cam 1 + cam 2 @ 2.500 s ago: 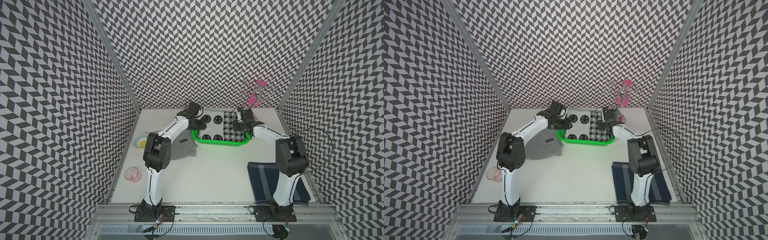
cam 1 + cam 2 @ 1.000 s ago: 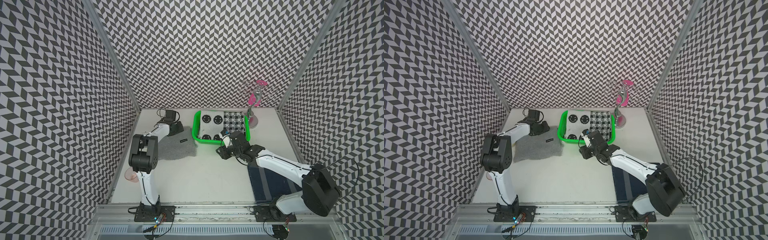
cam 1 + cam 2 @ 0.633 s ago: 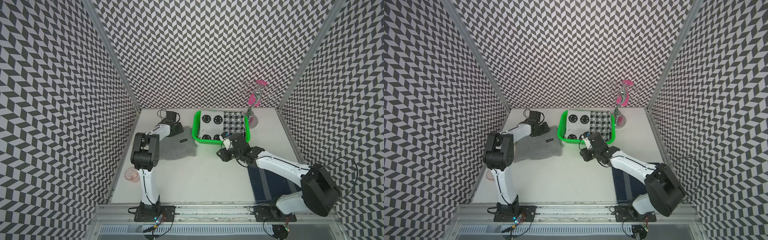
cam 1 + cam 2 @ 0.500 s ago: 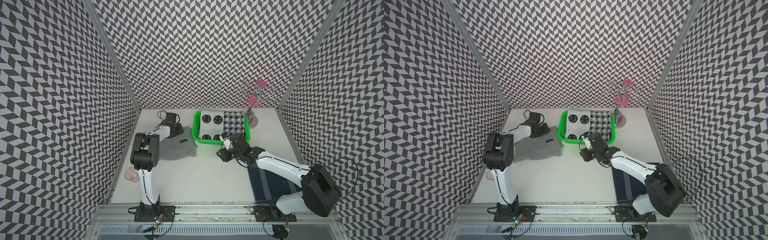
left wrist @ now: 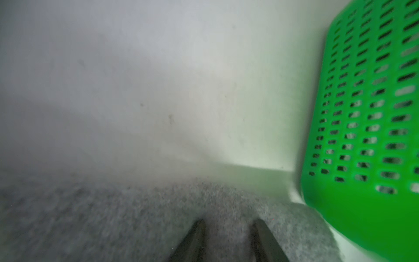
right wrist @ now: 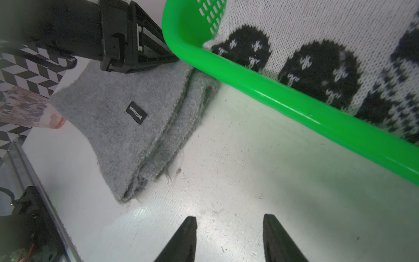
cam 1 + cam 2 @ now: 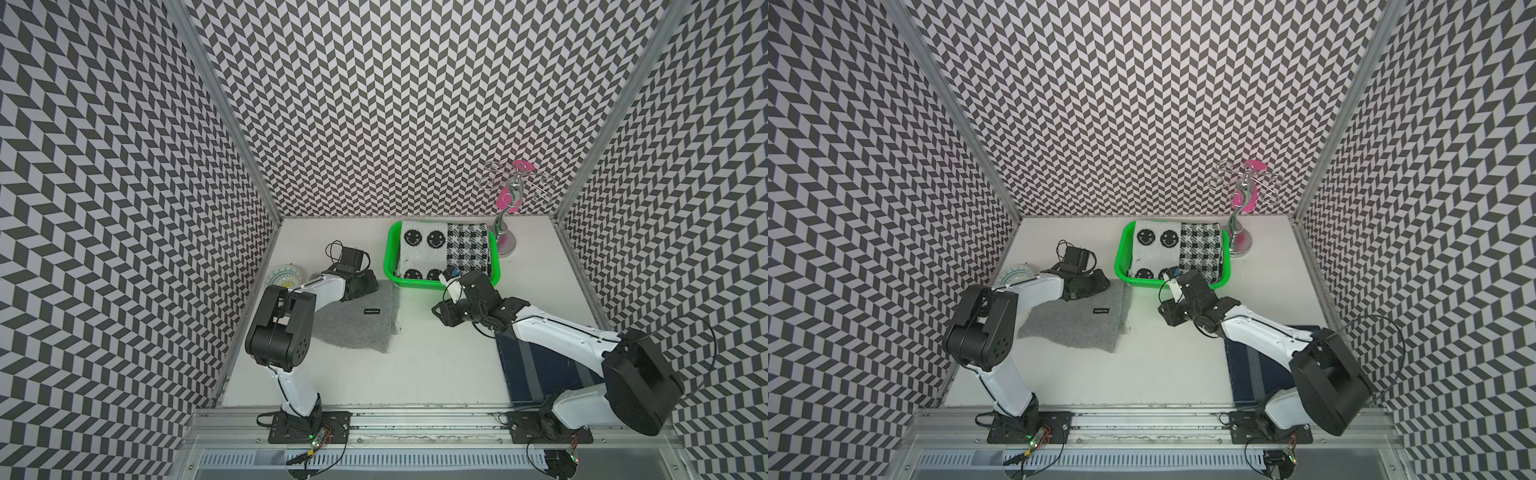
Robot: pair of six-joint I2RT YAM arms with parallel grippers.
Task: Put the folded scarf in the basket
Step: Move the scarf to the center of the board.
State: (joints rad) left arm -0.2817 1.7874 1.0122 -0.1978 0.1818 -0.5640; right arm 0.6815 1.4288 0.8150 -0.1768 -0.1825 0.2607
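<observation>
Right gripper [image 6: 229, 221] hangs low over bare white table [image 7: 415, 374], its jaws parted with nothing between them; its arm reaches out over a navy striped cloth [image 7: 536, 370] lying flat by the table's near right edge. Left of it a fuzzy grey scarf [image 7: 357, 322], folded in layers with a small black label, lies toward the left edge. Left gripper [image 5: 229, 223] sits at that scarf's far corner, just beside the left wall of the basket [image 7: 388, 254]; its fingertips show a gap with grey fabric in it, but the wrist view is too blurred to tell whether any is pinched. Just beyond the right gripper runs the basket's near wall, bright green slotted plastic with a smooth rounded rim. Folded scarf [image 7: 444, 251] lies flat inside, filling it, long axis along the basket's length and parallel to the table's far edge: a chunky knit, white with black smiley faces on the left half, black-and-white check on the right. A shiny metal stand [image 7: 505, 237] rises by the far right corner
</observation>
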